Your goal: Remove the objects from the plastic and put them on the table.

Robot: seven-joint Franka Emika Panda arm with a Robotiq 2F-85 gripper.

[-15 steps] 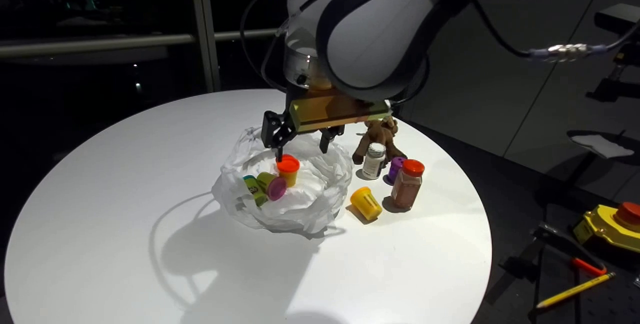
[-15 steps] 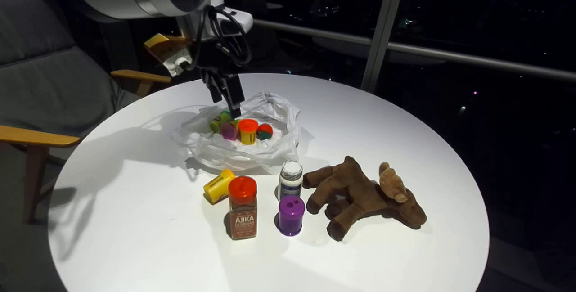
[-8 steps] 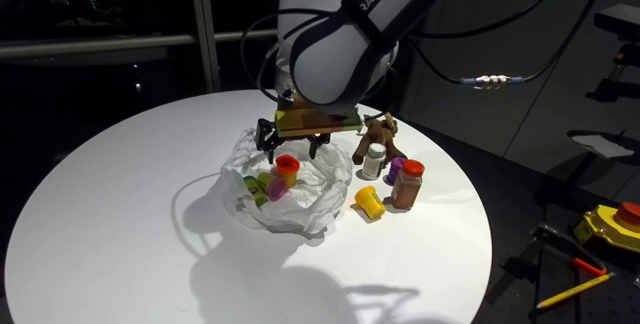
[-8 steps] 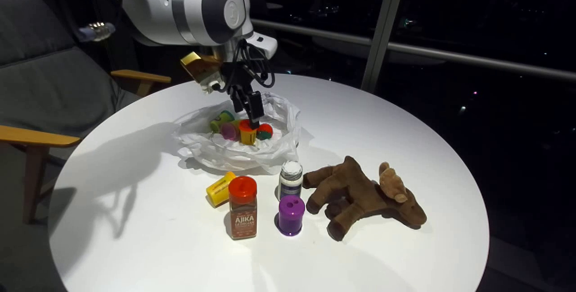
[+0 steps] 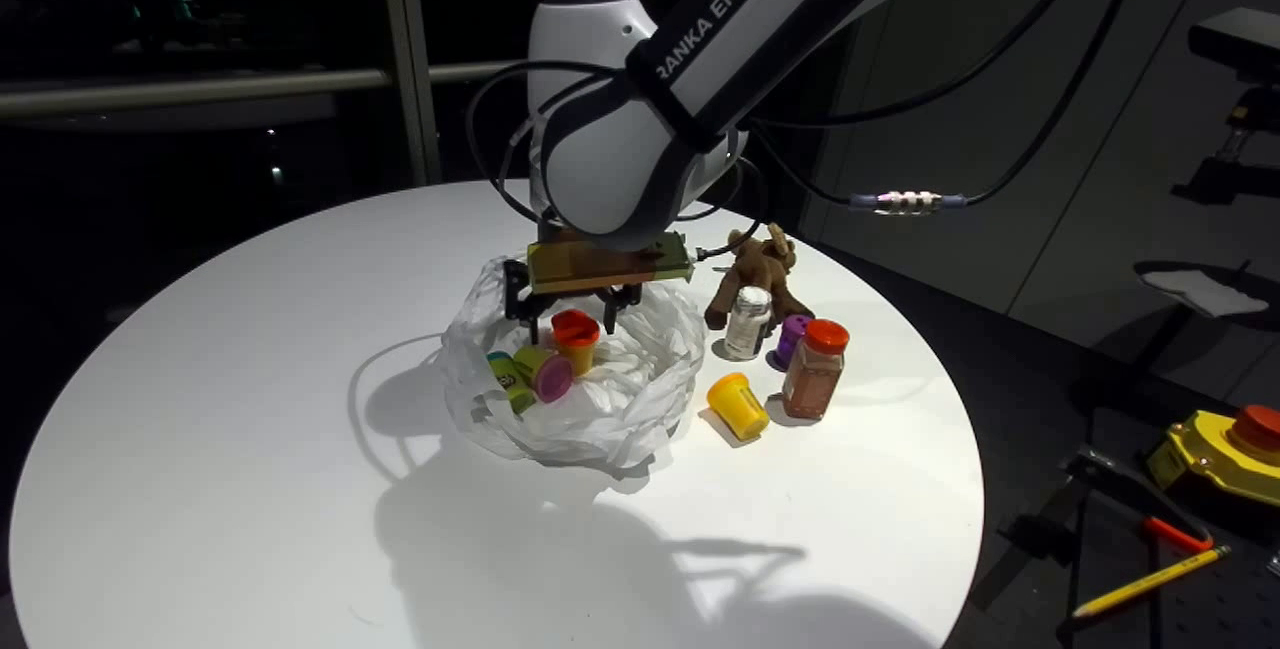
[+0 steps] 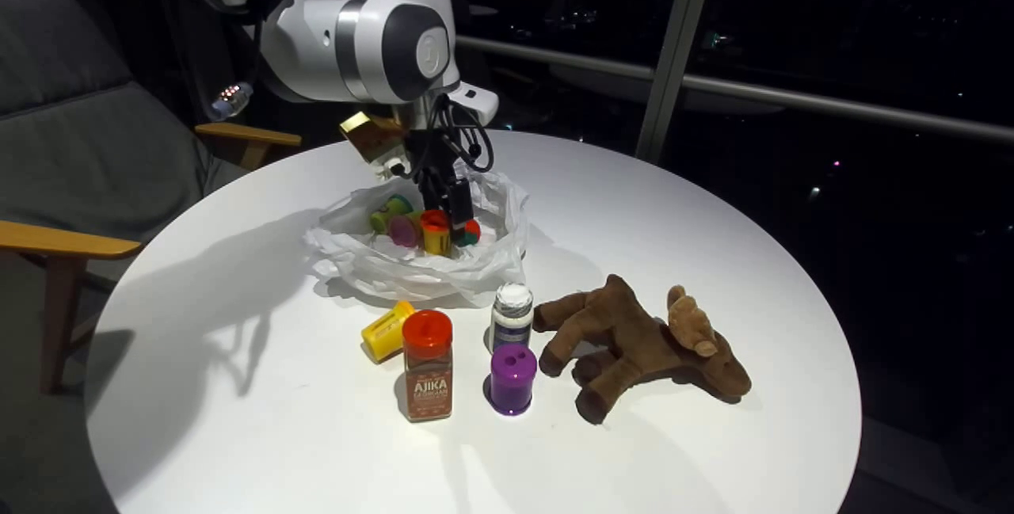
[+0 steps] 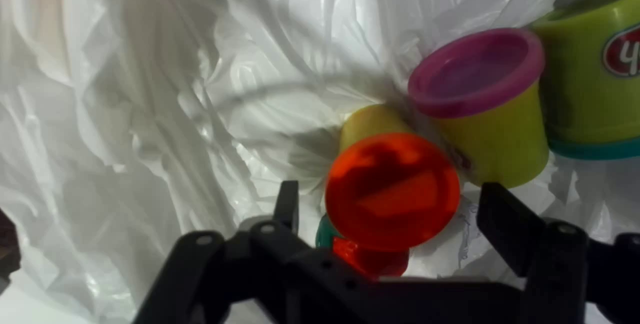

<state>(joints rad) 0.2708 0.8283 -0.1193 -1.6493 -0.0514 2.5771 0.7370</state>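
Could be lab or office lounge; hard to say which. Has a Franka Emika arm point(image 5: 740, 49) over a round white table point(image 6: 317, 451), metal-framed dark windows point(image 6: 840, 39) beyond its far edge and, in an exterior view, an emergency-stop button point(image 5: 1256, 431) off the right edge; in an exterior view, a grey armchair point(image 6: 71, 134) off the left.
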